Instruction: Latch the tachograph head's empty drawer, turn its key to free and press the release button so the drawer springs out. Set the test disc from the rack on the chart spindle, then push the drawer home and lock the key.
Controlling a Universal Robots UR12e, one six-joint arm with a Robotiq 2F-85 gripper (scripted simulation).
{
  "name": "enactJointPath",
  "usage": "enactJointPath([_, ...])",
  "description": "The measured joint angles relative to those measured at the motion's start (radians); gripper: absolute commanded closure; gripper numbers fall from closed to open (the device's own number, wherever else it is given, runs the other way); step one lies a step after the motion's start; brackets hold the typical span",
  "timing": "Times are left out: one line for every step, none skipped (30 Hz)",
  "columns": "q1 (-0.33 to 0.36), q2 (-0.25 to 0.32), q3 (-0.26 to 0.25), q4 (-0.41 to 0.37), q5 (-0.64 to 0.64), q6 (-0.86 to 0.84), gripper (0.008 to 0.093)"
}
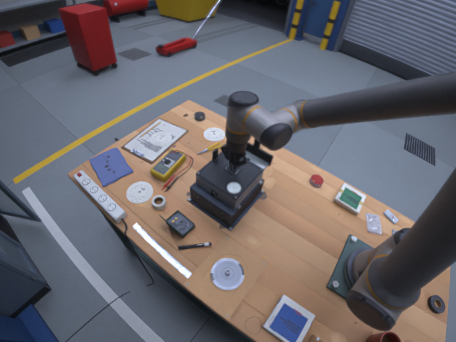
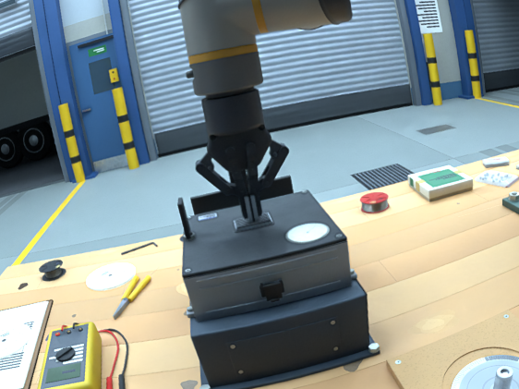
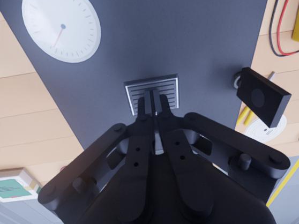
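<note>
The dark tachograph head [image 1: 227, 188] [image 2: 270, 269] sits mid-bench on its base. Its drawer has sprung out at the back. On top are a white dial [image 2: 307, 233] [image 3: 61, 23] and a ribbed square release button [image 2: 253, 222] [image 3: 152, 93]. A flat black key [image 2: 184, 218] [image 3: 261, 96] stands up at the top's left rear corner. The test disc [image 1: 227, 274] [image 2: 496, 375] rests on its rack near the bench's front edge. My gripper [image 1: 233, 167] [image 2: 250, 211] [image 3: 152, 97] points straight down with its tips on the release button. It is closed and holds nothing.
The arm's base [image 1: 372, 278] takes the bench's right end. A yellow multimeter [image 1: 168, 164] [image 2: 69, 356] with leads, a clipboard [image 1: 155, 139], loose white discs [image 1: 139, 192], yellow-handled pliers [image 2: 129, 294] and a power strip [image 1: 100, 195] lie left. A red spool [image 2: 374, 202] and a green-topped box [image 2: 439, 182] lie right.
</note>
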Motion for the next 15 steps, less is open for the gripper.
enactJointPath([0.000,0.000,0.000,0.000,0.000,0.000,0.0934])
enactJointPath([0.000,0.000,0.000,-0.001,0.000,0.000,0.0934])
enactJointPath([0.000,0.000,0.001,-0.001,0.000,0.000,0.0934])
enactJointPath([0.000,0.000,0.001,-0.002,0.000,0.000,0.0934])
enactJointPath([0.000,0.000,0.001,-0.002,0.000,0.000,0.0934])
enactJointPath([0.000,0.000,0.001,-0.002,0.000,0.000,0.0934])
enactJointPath([0.000,-0.001,0.001,-0.003,0.000,0.000,0.0934])
enactJointPath([0.000,-0.001,0.001,-0.003,0.000,0.000,0.0934])
enactJointPath([0.000,-0.001,0.002,-0.003,0.000,0.000,0.0934])
enactJointPath([0.000,-0.001,0.002,-0.004,0.000,0.000,0.0934])
enactJointPath([0.000,-0.001,0.002,-0.004,0.000,0.000,0.0934])
enactJointPath([0.000,-0.001,0.002,-0.004,0.000,0.000,0.0934])
enactJointPath([0.000,-0.001,0.002,-0.004,0.000,0.000,0.0934])
enactJointPath([0.000,-0.001,0.002,-0.005,0.000,0.000,0.0934])
enactJointPath([0.000,-0.001,0.002,-0.005,0.000,0.000,0.0934])
